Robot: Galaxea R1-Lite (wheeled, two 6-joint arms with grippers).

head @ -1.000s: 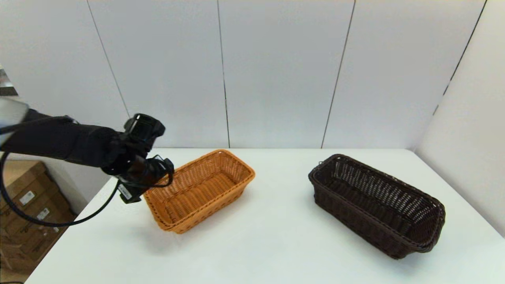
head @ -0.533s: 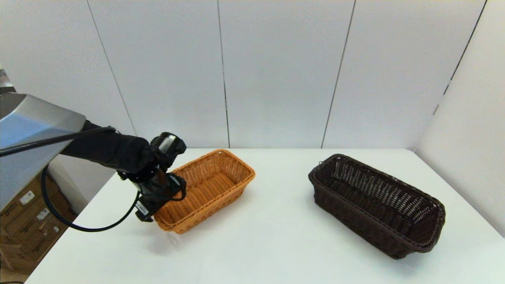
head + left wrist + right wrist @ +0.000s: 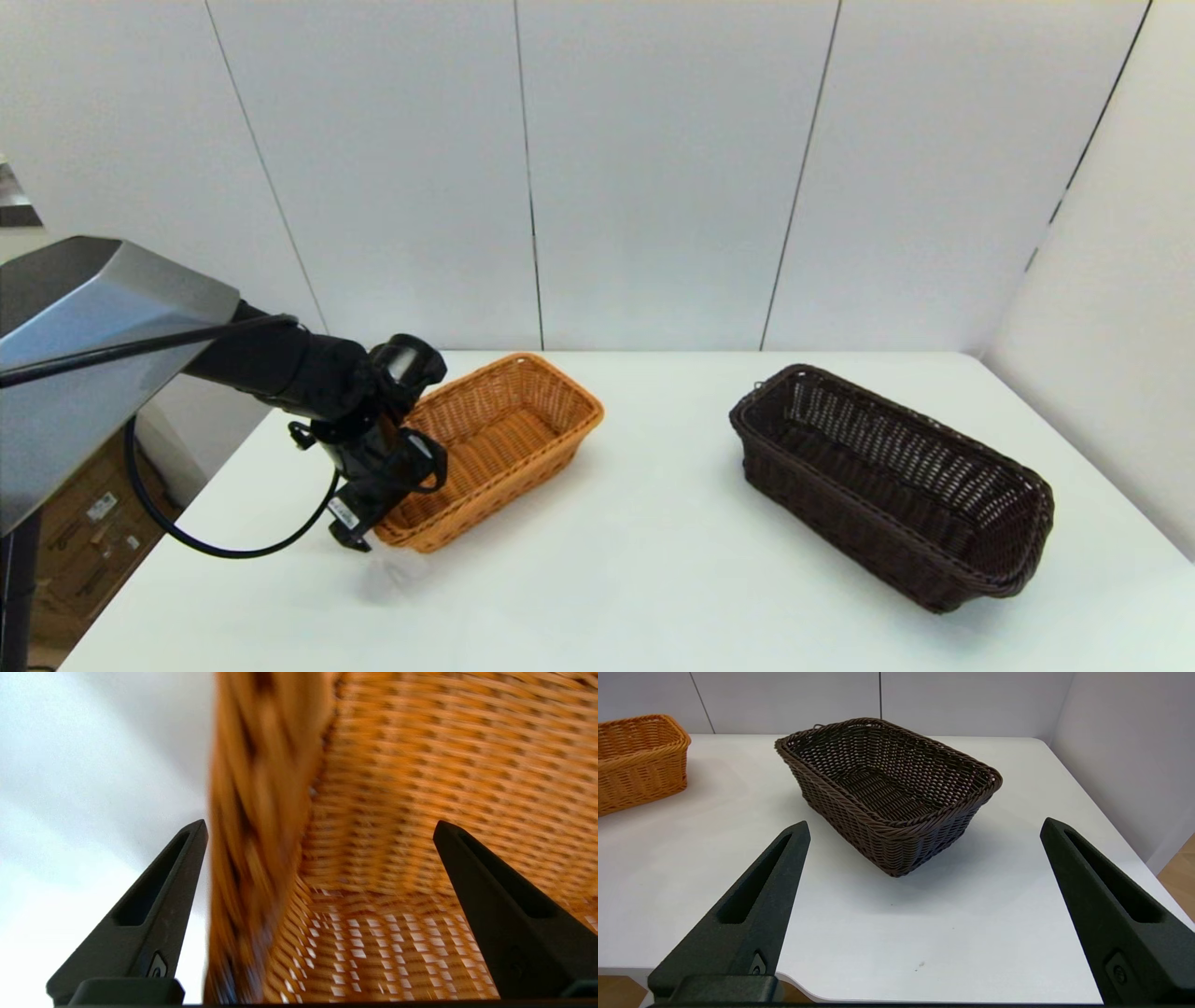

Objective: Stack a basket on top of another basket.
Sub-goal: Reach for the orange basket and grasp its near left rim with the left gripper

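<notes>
between the spread left end effector (image 3: 320, 828) fingers, orange-tan basket (image 3: 420, 812) rim, ungripped

white table (image 3: 653, 579) | orange-tan basket (image 3: 509, 439) (left) | dark brown basket (image 3: 887, 485)

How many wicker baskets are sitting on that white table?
2. The orange-tan basket stands on the table's left side, with the left gripper open astride its near-left rim. The dark brown basket stands apart on the right side. None looks hidden.
</notes>
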